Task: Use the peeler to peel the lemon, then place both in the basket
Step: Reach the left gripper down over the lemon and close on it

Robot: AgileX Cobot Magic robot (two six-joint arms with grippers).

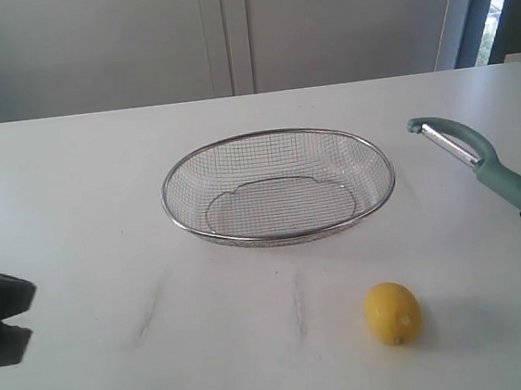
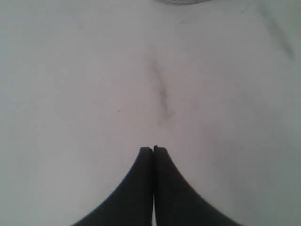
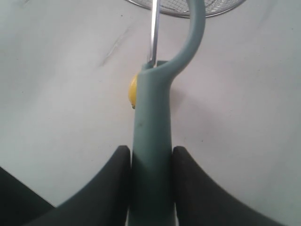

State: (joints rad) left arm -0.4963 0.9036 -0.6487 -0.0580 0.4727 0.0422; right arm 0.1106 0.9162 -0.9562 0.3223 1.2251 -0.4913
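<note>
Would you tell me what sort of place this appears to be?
Probably a robot lab bench staged for kitchen work: a plain white table, a wire basket and lemon on it, and a peeler held in the right hand.

**Desk:** What was the basket [image 1: 165,198] made of?

**Photographer:** Fine silver wire mesh under a thick metal rim, polished enough to catch the light.

**Desk:** And the peeler [image 1: 481,164]?

**Photographer:** It had a smooth, matt teal handle, plastic by its look, and a blade of bright bare metal.

**Desk:** The lemon [image 1: 392,312]?

**Photographer:** Yellow skin, finely pitted, with a faint sheen.

**Desk:** Anything else?

**Photographer:** The white table [image 1: 81,176] was smooth and matt, streaked with grey scuffs [image 1: 152,313]. The left gripper [image 2: 154,153] and right gripper [image 3: 151,157] were black, smooth and dull; whether plastic or rubber could not be told.
</note>
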